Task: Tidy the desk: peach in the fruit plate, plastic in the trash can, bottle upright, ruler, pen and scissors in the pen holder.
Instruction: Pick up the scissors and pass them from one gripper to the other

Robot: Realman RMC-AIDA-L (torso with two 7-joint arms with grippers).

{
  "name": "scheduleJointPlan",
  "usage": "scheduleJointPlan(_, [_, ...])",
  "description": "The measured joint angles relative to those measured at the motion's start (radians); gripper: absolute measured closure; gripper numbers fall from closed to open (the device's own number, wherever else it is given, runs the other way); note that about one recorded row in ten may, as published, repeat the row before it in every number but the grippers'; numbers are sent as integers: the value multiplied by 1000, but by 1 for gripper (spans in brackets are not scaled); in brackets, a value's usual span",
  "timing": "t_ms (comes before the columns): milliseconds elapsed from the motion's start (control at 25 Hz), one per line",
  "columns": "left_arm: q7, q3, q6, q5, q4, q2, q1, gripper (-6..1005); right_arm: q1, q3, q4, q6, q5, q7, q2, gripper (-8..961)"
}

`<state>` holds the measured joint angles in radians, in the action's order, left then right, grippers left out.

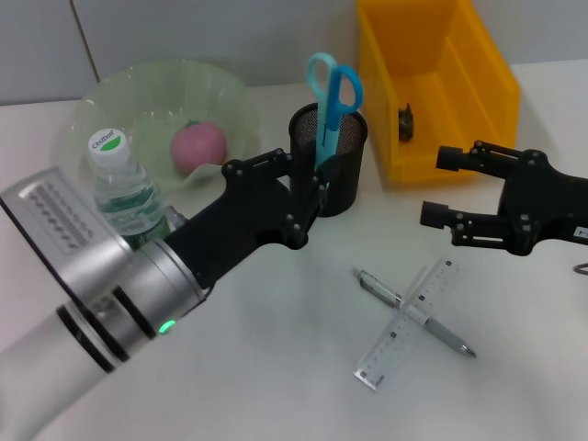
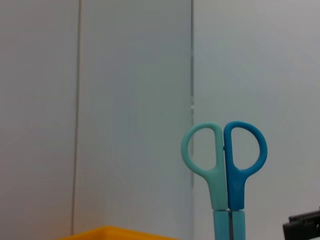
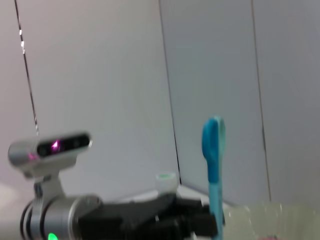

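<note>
Lower centre of the head view, your next work lies flat on the table point(image 1: 276, 367): the pen point(image 1: 415, 312) and the clear ruler point(image 1: 407, 322) crossed over one another, touching where they overlap. Both look light and stiff; the ruler is thin, smooth plastic lying flush, so it will likely slip and resist a straight pinch. Take the pen first, across its barrel near the middle, clear of the crossing if you can. At centre, the mesh holder point(image 1: 328, 158) has the scissors point(image 1: 333, 96) held in the air above it, handles up. Upper left, the green plate point(image 1: 156, 106) holds the peach point(image 1: 197, 146), and the bottle point(image 1: 124, 191) stands upright just in front of it. Upper right, the yellow bin point(image 1: 436, 87) holds one small dark scrap. Your left gripper point(image 1: 303, 197) is in the air above the holder, fingers closed on the scissors. Your right gripper point(image 1: 439, 188), at the right edge, hovers above the table near the bin, jaws wide apart and empty.
</note>
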<state>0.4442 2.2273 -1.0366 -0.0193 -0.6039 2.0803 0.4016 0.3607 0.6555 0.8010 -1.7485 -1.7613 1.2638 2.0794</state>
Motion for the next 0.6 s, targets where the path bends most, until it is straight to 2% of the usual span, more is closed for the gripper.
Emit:
scheduleJointPlan(120, [-51,41,11,68,-5,0,-1,745,6,5,-52,5,33,-35,3,139])
scheduleJointPlan(160, [-111,85,18,151,-11,0,-2,744,10,7,-72,5,43,-48,4,139])
scheduleJointPlan(200, [-211,167,21,298,-17,0,-5,744,15,10,-93,6,52,-60,4,139])
scheduleJointPlan(320, [-242,194,21,356,-19,0,-6,741,29,5,-153,8,66,-106,6,139])
scheduleJointPlan(360, [-277,227,22,426,-23,0,-11,741,32,4,-176,9,79,-126,6,139])
scheduleJointPlan(600, [-322,255,22,463,-30,0,-16,736,35,4,-302,22,195,-254,8,140])
